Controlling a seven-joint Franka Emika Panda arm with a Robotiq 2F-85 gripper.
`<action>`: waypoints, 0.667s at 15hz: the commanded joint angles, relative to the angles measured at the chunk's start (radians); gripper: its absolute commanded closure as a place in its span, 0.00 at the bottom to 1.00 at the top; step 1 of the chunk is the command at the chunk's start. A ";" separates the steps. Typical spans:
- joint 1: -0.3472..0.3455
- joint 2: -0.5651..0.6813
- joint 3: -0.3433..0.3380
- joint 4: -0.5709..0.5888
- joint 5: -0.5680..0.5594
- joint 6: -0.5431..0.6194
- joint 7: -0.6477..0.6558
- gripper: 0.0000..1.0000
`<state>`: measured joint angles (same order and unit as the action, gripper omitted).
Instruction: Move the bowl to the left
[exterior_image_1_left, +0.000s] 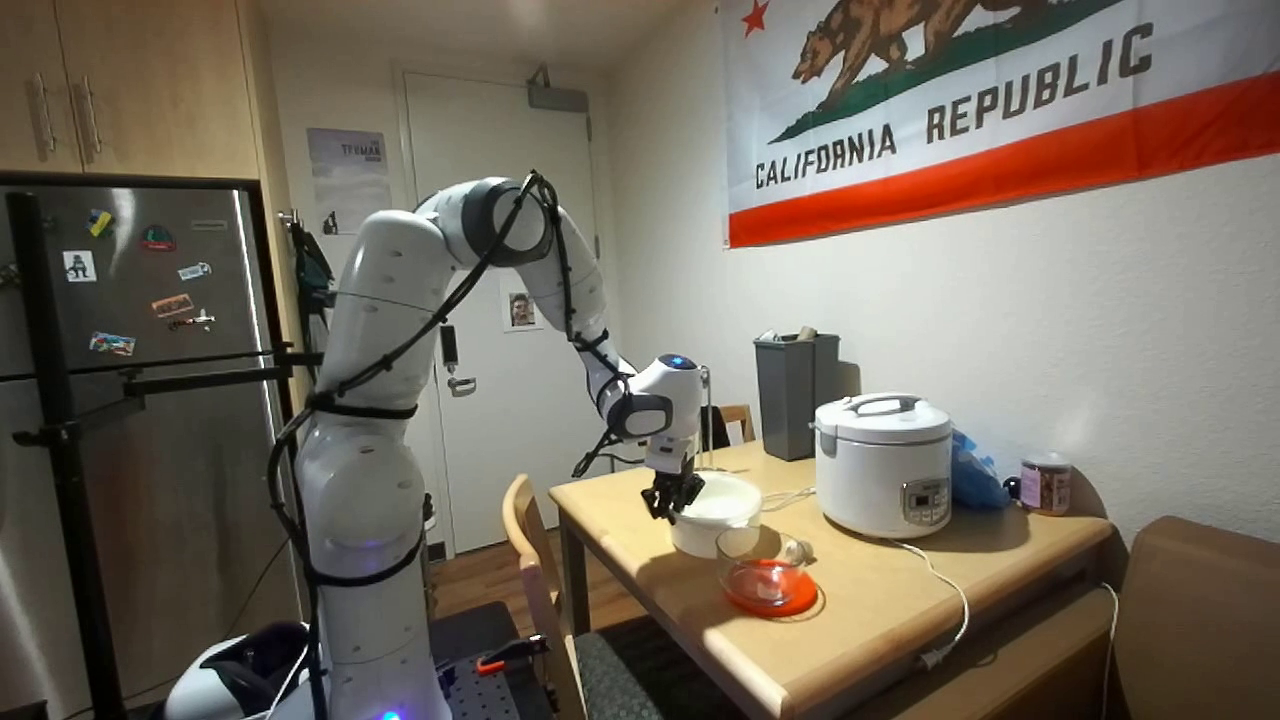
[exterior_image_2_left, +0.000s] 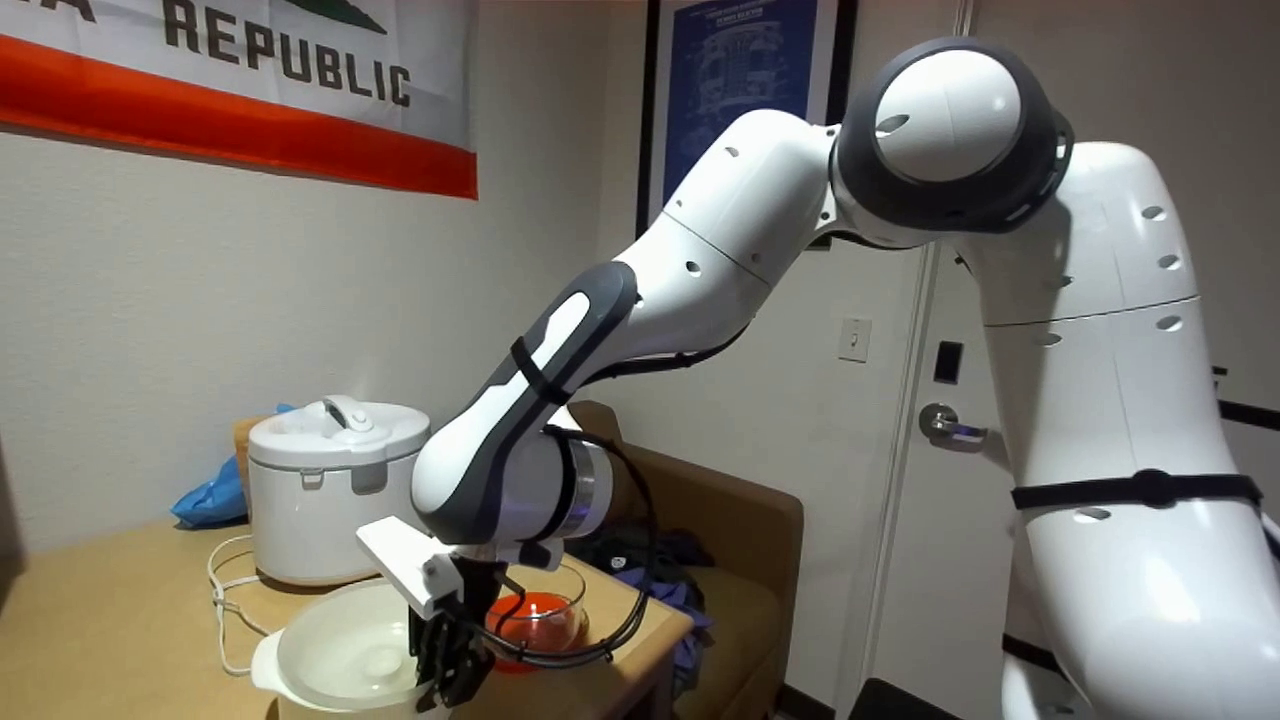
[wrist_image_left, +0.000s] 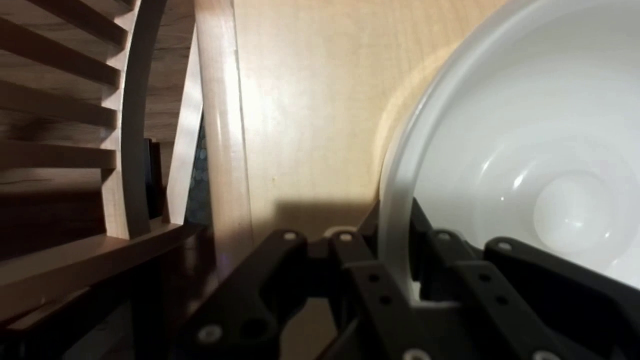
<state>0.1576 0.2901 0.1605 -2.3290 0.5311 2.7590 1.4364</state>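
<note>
Robotiq's black two-fingered gripper (wrist_image_left: 395, 220) is clamping the rim of a round, glossy white bowl (exterior_image_1_left: 715, 512), one of its fingers (wrist_image_left: 430, 250) pressing inside and its mate outside. That bowl is sitting upright on a pale wooden table (exterior_image_1_left: 870, 610), near the edge where a slatted wooden chair (wrist_image_left: 131, 150) is standing. Several things are crowding the same tabletop. A clear glass bowl (exterior_image_1_left: 745, 548) is standing near the white one, overlapping a flat, round, orange-red dish (exterior_image_1_left: 800, 600) in both exterior views; whether the two bowls are touching cannot be told. A large, white, domed rice cooker (exterior_image_1_left: 875, 480) is standing nearer the pale room wall (exterior_image_1_left: 900, 300), its thin white cord (exterior_image_1_left: 966, 608) trailing over the table's edge. Beside it a crumpled blue plastic bag (exterior_image_1_left: 975, 475) and a jar with a pink label (exterior_image_1_left: 1045, 488) are resting, while a tall grey plastic bin (exterior_image_1_left: 785, 395) is standing on the cooker's opposite side. As for the pose, the white arm with dark grey joints (exterior_image_1_left: 365, 460) is rising steeply, bending at a high elbow and sloping its forearm down, the wrist pointing the tool downward at the rim. In an exterior view, a loop of black cable (exterior_image_2_left: 647, 590) is hanging in front of the glass bowl.
</note>
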 joint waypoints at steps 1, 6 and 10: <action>0.000 -0.018 -0.011 -0.068 0.008 0.014 0.010 0.94; 0.010 -0.024 -0.010 -0.077 -0.006 0.007 0.023 0.58; 0.025 -0.044 -0.006 -0.102 -0.015 0.010 0.033 0.27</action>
<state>0.1639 0.2761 0.1579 -2.3864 0.5286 2.7622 1.4404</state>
